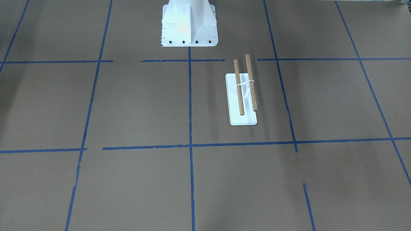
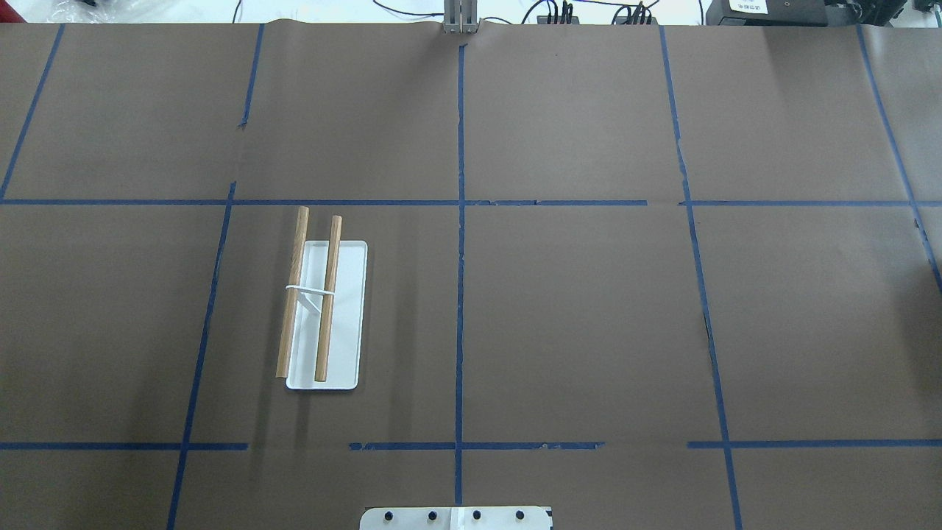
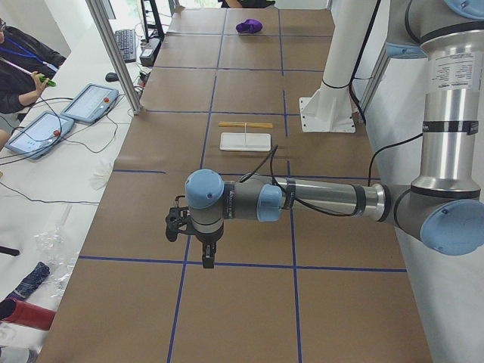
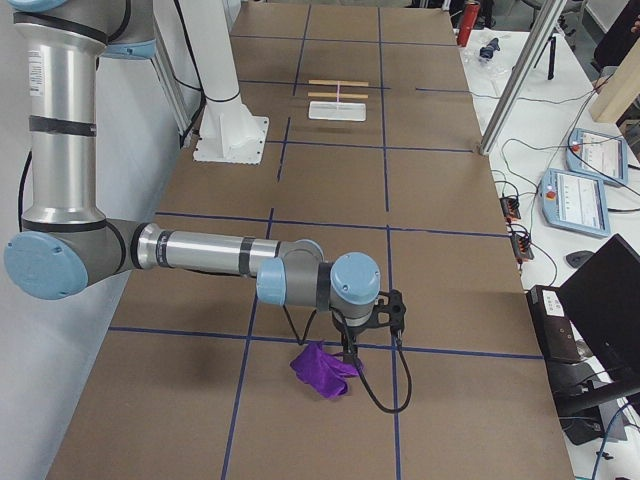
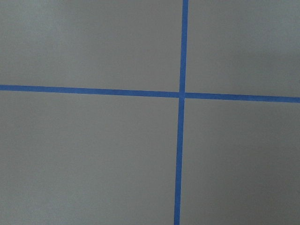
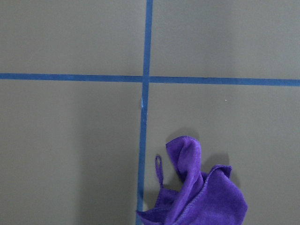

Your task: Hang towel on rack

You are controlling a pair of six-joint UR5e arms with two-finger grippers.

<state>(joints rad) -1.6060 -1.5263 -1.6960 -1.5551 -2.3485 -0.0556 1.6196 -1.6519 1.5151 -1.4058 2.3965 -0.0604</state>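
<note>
The crumpled purple cloth towel [image 4: 322, 372] lies bunched at the robot's right end of the brown paper-covered table [image 2: 589, 309], directly beneath the right gripper [image 4: 350, 355]. The rack [image 2: 344, 316], a flat white rectangular base with a white upright and two parallel brown wooden dowel rods [image 2: 329, 294], stands well apart from it, on the robot's left half of the table. No cloth is on the rods, so the task appears to be at its start. The opening of neither finger set can be assessed. The right gripper shows only in the side view; it is not pinching fabric, but whether it is spread or closed cannot be told. The same applies to the left gripper [image 3: 206, 261], which is empty and hangs over bare paper near a crossing of blue tape lines [image 5: 180, 93]. Risks noted:

- The wadded cloth offers no clean edge, so a pinch may catch only a thin fold and slip during the long carry.
- A bunched towel may bridge both rods or drop off rather than drape.
- The rack looks light, so a dragged towel or a low approach could push or tip it.
- Reaching across the table may bring the two arms into conflict.
</note>
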